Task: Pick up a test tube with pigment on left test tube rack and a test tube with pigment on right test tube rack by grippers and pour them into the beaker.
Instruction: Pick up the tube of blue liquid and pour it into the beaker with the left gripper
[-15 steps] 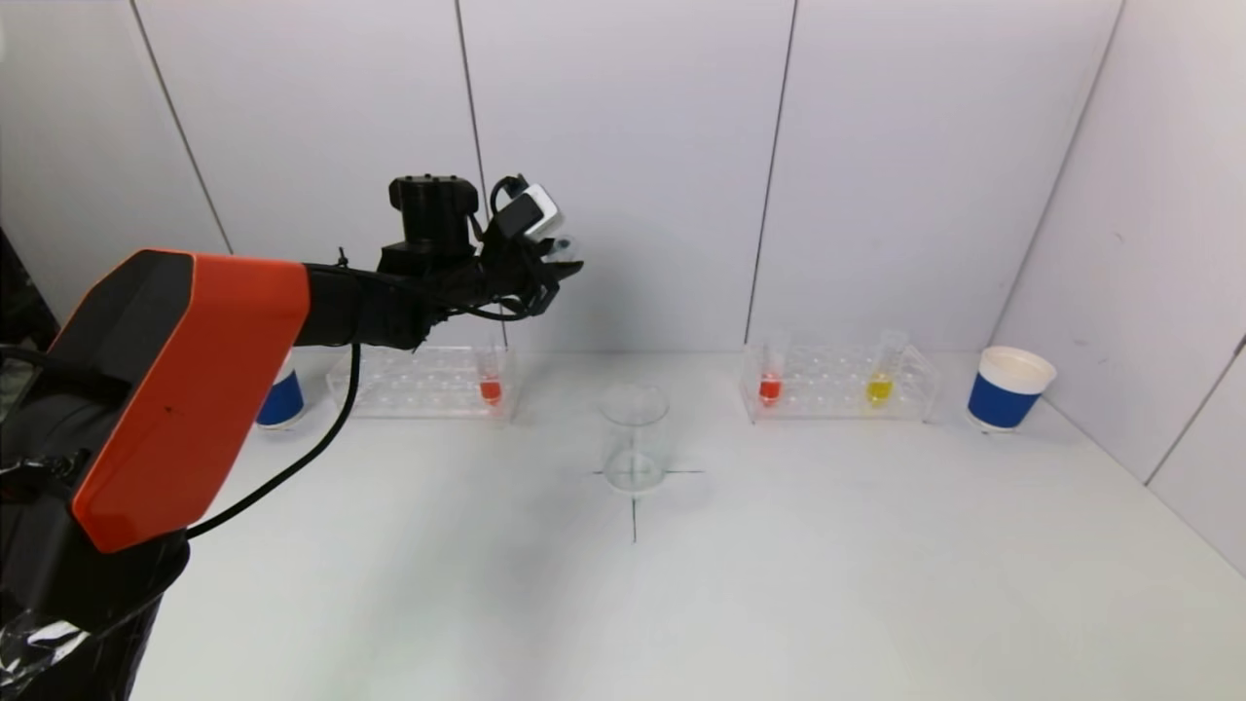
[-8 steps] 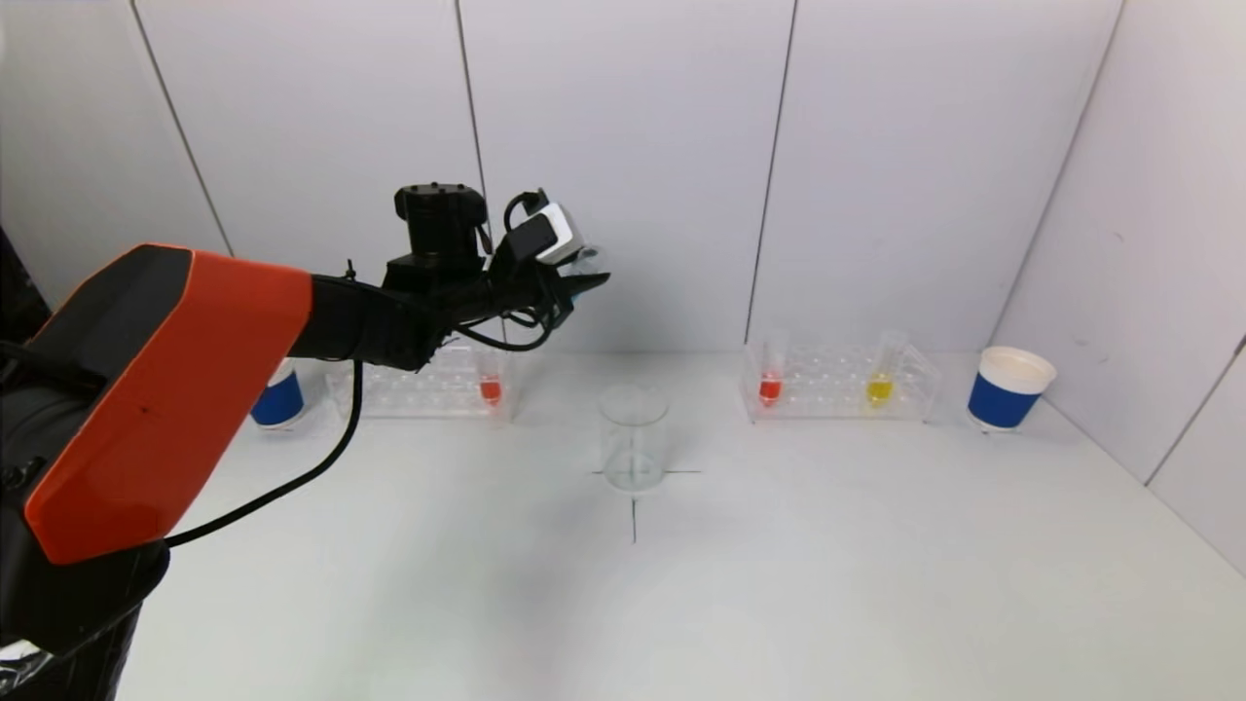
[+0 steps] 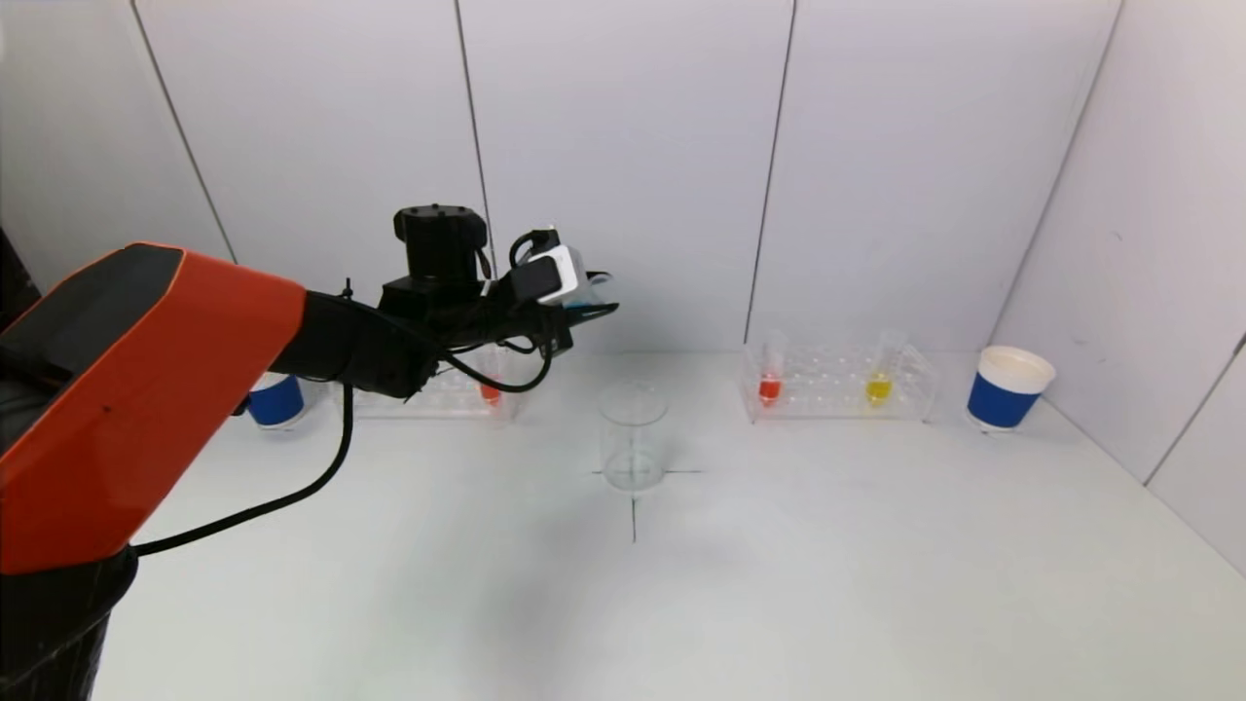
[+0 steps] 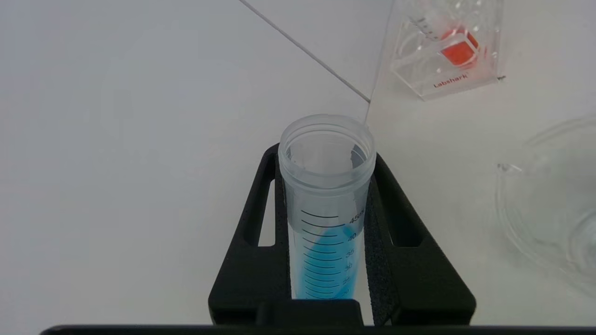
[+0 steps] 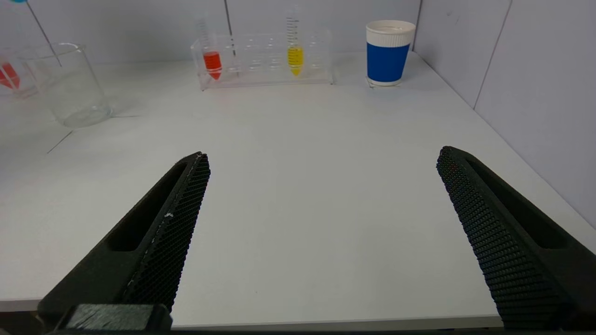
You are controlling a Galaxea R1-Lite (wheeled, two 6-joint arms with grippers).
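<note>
blue tube carried toward beaker, pour pending

a clear plastic test tube [image 4: 327,204] w/ blue pigment is clamped between the fingers of the left gripper [image 3: 591,298], held above the table [image 3: 779,545], up and to the left of the beaker [image 3: 634,438], not yet over its mouth. tube is uncapped, liquid high in it. judged light, stiff, smooth-walled, so prob. slippery; grip is taken mid-body below the rim, which looks sound for tipping. slow tilt advised, since spill risk is judged high w/ an open top. beaker is thin glass, likely fragile, so rim contact is best avoided. right gripper [image 5: 321,232] is spread wide, nothing in it, low over the near table. right rack [image 3: 839,382] holds red [image 3: 770,387] and yellow [image 3: 879,388] tubes, to be taken mid-body likewise.
</note>
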